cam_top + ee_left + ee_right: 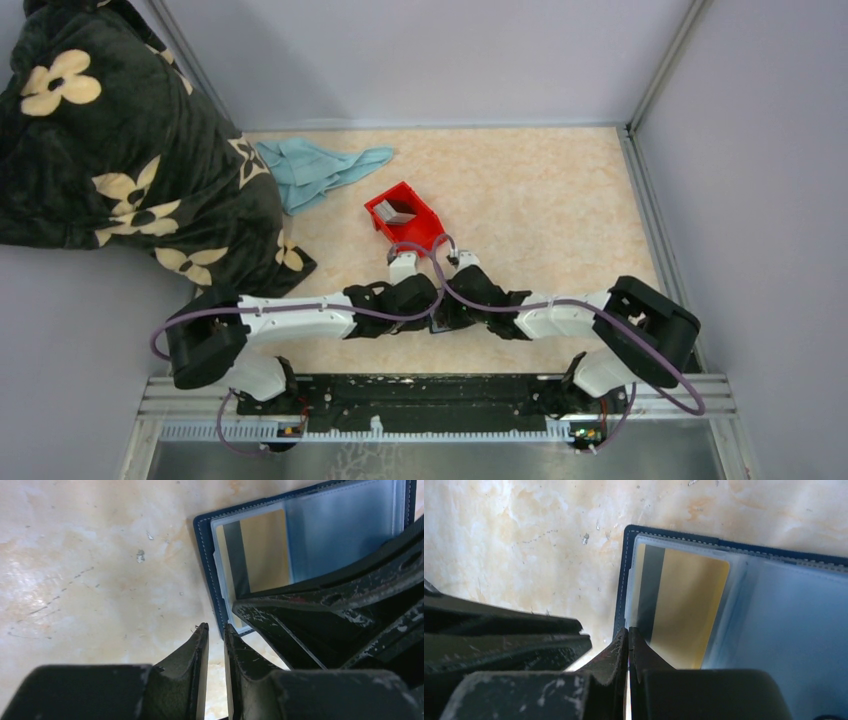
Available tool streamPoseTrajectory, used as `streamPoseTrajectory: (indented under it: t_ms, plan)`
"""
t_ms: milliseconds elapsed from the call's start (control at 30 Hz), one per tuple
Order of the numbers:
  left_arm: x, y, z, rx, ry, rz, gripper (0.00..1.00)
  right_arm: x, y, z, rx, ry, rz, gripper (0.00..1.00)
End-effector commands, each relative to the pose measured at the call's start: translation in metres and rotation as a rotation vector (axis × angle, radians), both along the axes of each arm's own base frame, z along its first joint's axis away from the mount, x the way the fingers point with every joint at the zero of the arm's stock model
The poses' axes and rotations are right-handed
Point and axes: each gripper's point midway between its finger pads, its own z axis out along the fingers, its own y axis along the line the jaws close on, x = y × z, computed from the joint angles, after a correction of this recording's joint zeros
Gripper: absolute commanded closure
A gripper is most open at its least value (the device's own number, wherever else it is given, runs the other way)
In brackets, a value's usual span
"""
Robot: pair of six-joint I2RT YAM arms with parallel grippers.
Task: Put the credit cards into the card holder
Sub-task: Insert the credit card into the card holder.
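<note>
The right end effector (pixel 629 635) is pinched together at the edge of the open card holder (pixel 784 630), the left end effector (pixel 215 628) slightly parted beside it, gripping nothing.

The card holder (pixel 207 555) lies open on the marbled table (pixel 100 580), its navy edge stitched in white, and a tan credit card (pixel 267 550) with a dark stripe sits inside the clear sleeve. The left gripper (pixel 216 629) comes up from the bottom with its jaws a narrow slit apart; the holder's near corner ends right at the tips, and whether they pinch it cannot be told. The right gripper (pixel 245 611), black and scuffed, reaches in from the right over the holder's lower part.
</note>
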Motion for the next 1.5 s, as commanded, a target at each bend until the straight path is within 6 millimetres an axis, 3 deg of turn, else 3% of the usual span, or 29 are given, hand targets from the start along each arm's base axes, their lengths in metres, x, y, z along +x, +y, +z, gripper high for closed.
streamPoseTrajectory:
  t_ms: [0,400,633,933,1233,1467]
  plan:
    - [-0.012,-0.015,-0.007,-0.049,0.042,-0.023,0.76,0.000,-0.027,-0.032,-0.135,0.049,-0.025,1.00]
    - [-0.043,-0.031,-0.022,-0.058,0.079,-0.059,0.77,0.014,-0.028,-0.030,-0.139,0.043,-0.030,1.00]
    - [-0.032,-0.041,-0.040,-0.022,0.044,-0.010,0.74,0.019,-0.026,-0.026,-0.135,0.031,-0.025,1.00]
    - [-0.005,-0.051,-0.044,-0.004,-0.063,0.066,0.74,0.043,-0.026,-0.011,-0.131,-0.004,-0.033,0.97]
    - [0.004,-0.059,-0.034,-0.032,-0.110,0.082,0.73,0.059,-0.020,0.008,-0.104,-0.048,-0.016,0.89]
    - [-0.002,-0.040,-0.013,-0.064,-0.112,0.107,0.69,0.068,-0.012,0.039,-0.078,-0.119,0.015,0.77]
